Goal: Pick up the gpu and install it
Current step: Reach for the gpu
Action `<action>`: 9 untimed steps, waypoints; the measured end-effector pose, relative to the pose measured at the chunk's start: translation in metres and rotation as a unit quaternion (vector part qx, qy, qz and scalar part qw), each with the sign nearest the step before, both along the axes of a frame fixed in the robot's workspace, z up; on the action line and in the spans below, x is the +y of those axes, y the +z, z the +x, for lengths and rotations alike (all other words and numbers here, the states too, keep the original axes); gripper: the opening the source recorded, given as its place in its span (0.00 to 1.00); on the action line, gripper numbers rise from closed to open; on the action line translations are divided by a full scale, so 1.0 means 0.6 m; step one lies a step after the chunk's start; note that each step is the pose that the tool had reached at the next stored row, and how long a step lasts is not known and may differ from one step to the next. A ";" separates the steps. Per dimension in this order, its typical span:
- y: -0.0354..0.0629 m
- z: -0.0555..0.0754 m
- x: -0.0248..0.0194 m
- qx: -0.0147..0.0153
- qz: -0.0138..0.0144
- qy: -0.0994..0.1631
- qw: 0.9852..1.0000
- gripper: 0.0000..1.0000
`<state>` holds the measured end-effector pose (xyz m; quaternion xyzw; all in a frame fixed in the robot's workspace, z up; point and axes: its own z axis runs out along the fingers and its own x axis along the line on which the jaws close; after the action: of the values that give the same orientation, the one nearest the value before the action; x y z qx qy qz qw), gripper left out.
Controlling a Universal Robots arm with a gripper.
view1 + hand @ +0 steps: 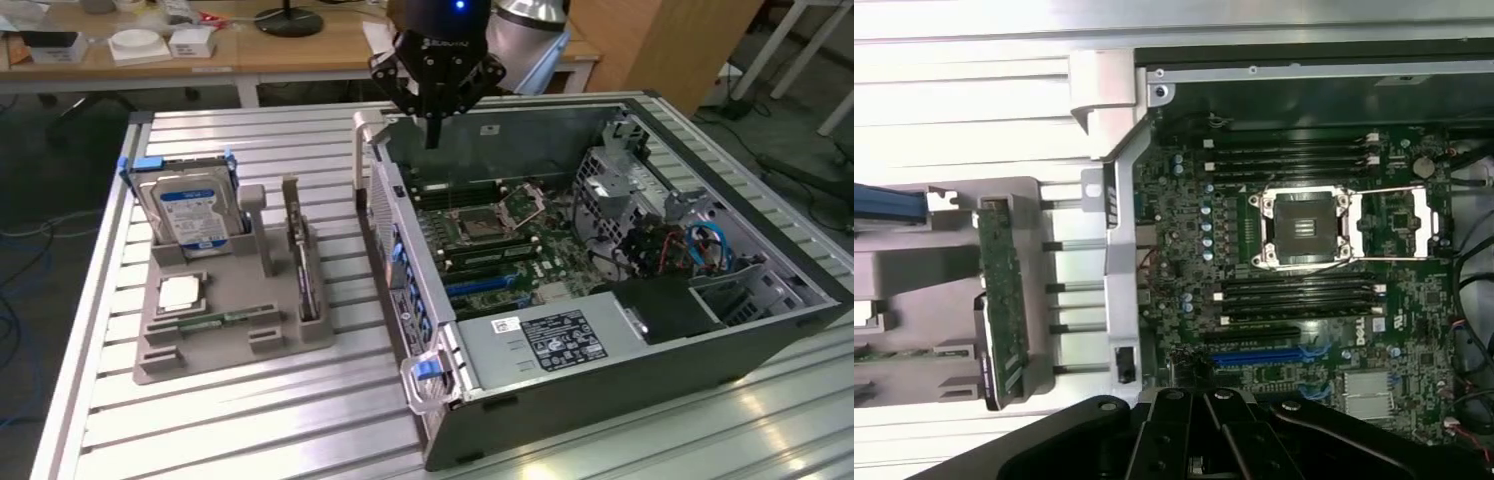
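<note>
Basically nothing is done yet: the jaws are clenched shut on nothing, hanging over the open computer case (641,390), above the memory-slot end of the motherboard (514,245). The gpu (308,275) stands on edge in a slot of the grey holder (174,365) on the tabletop (240,430), well off to the side of the jaws, outside the case, untouched and near the hard drive (187,205). By my read the whole pick-up and the seating are left, and the blue expansion slot (1264,355) close by the jaws looks unoccupied.
</note>
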<state>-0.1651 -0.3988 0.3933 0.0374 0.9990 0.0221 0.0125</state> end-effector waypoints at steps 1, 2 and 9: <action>0.000 -0.005 0.0000 0.000 0.000 0.000 1.000 0.10; 0.000 -0.010 0.0000 0.000 0.000 0.000 1.000 0.10; 0.000 -0.044 -0.0001 0.000 0.000 0.000 1.000 0.10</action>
<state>-0.1916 -0.3989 0.3933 0.0374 0.9990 0.0221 0.0125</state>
